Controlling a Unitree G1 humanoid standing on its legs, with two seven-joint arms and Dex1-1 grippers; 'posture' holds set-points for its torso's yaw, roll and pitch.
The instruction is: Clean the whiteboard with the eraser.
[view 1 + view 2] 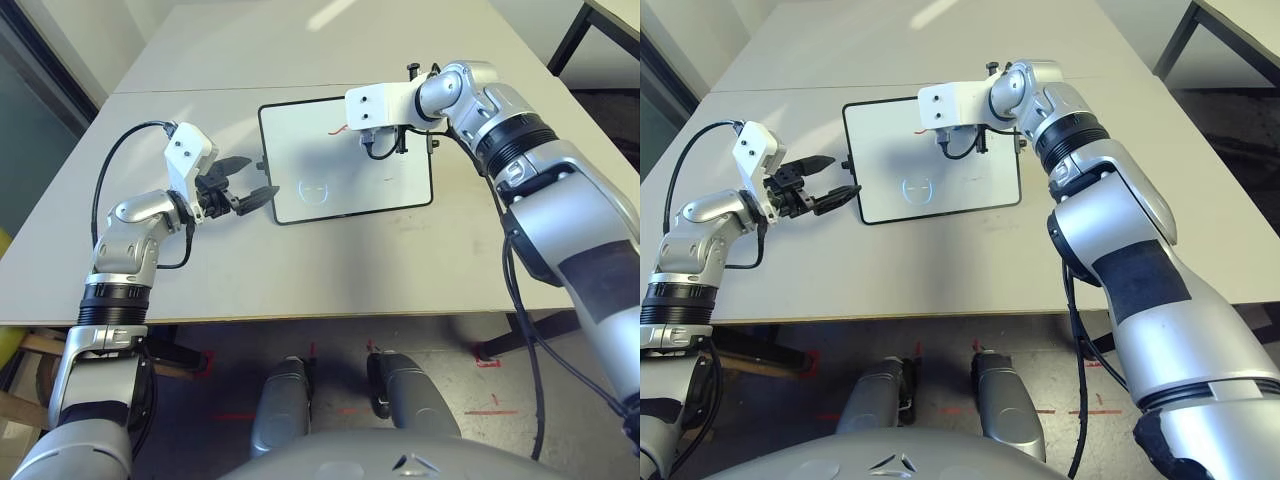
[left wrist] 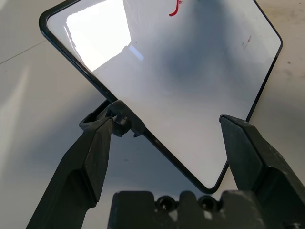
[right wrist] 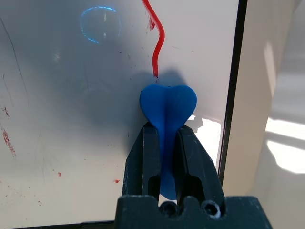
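Observation:
The whiteboard (image 1: 340, 185) lies flat on the grey table, with a short red squiggle (image 1: 338, 130) near its far edge. My right gripper (image 3: 167, 136) hangs over the board's far right part, shut on the blue eraser (image 3: 167, 107). The eraser's tip presses on the board right at the end of the red line (image 3: 157, 38). At the board's left edge my left gripper (image 1: 254, 180) stands open. Its fingers (image 2: 90, 157) straddle that edge beside the small black side knob (image 2: 121, 121), touching nothing.
The table's front edge (image 1: 300, 318) runs close below the board. A seam (image 1: 200, 90) crosses the table behind it. Another table's dark leg (image 1: 572, 35) stands at the far right. A black cable (image 1: 115, 165) loops off my left wrist. Faint red specks (image 3: 7, 138) dot the board.

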